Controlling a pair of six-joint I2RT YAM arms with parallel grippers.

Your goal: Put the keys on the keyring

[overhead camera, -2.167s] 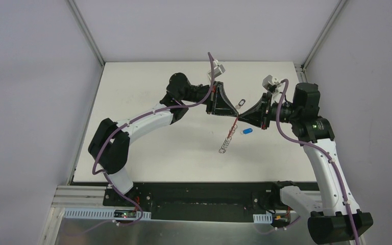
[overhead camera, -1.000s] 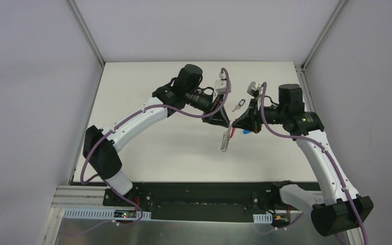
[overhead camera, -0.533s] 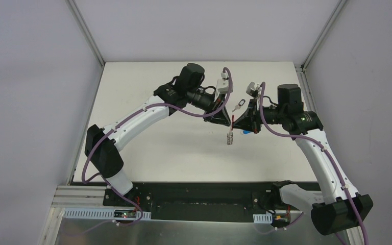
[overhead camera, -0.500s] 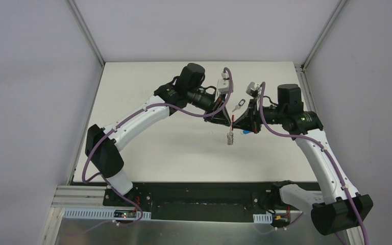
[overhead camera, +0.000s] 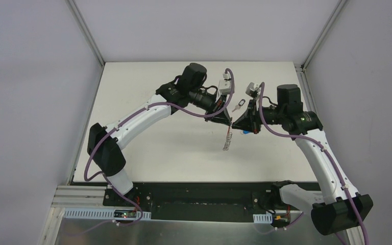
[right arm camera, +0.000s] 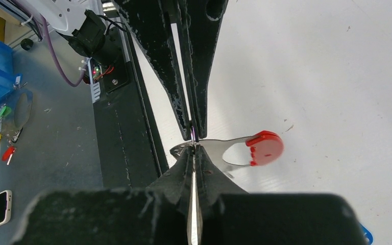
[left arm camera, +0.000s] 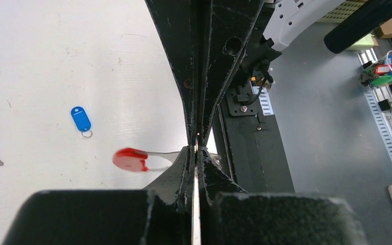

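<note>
Left tool (left arm camera: 195, 153) pinches the thin, silvery, red-tabbed keyring (left arm camera: 130, 159).

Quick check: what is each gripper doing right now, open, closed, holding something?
Left gripper: closed, pinching the keyring by its metal end.
Right gripper: closed, pinching the keyring at that end too.

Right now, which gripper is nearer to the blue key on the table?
Right. The blue key peeks out beside the right gripper; the left gripper is across the keyring from it.
</note>
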